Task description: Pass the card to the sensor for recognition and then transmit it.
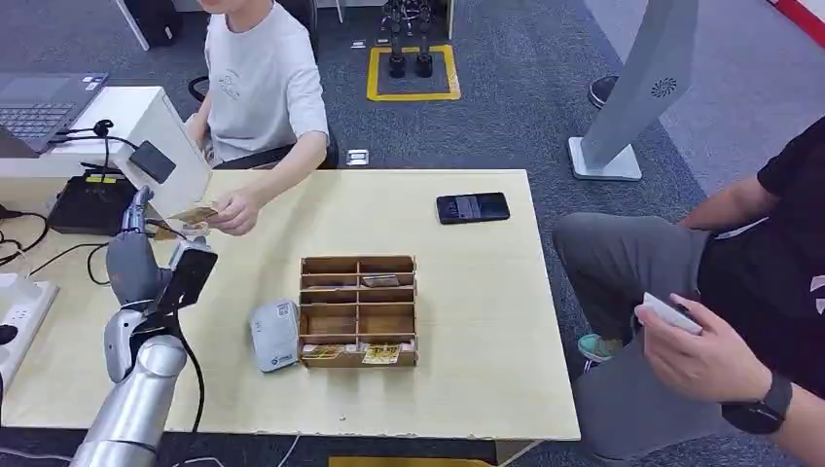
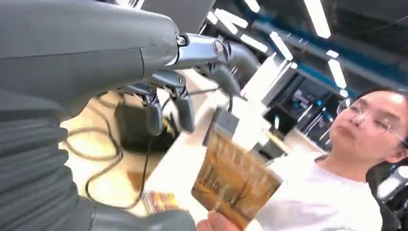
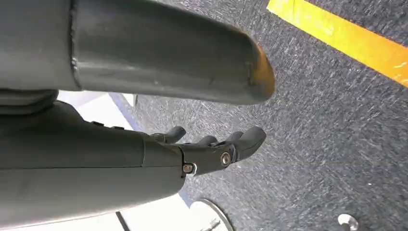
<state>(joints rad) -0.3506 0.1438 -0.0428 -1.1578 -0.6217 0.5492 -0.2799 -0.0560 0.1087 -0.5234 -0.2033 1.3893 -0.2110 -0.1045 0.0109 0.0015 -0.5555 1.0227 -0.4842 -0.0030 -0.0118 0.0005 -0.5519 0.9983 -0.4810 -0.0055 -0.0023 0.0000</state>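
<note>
Raised over the far left part of the surface (image 1: 467, 292), the left hand (image 1: 131, 255) is seen with its fingers (image 2: 183, 108) spread apart and nothing between them. Just beyond it, at about one o'clock in the head view, the card (image 1: 193, 215) is held by a person's hand (image 1: 233, 210); the robot's fingers are close to the card but apart from it. At about eleven o'clock from the hand a black device (image 1: 89, 204) with cables is set beside a white slanted stand (image 1: 156, 136). At about four o'clock a small white sensor (image 1: 273, 335) lies on the surface, just beside a wooden compartment box (image 1: 358, 311) whose near row holds further cards. A dark phone (image 1: 472, 207) lies toward the far right edge. The right hand (image 3: 211, 149) hangs over grey carpet, its fingers loosely curled and holding nothing. A second person is seated at three o'clock, with a white device (image 1: 669, 313) in hand.
</note>
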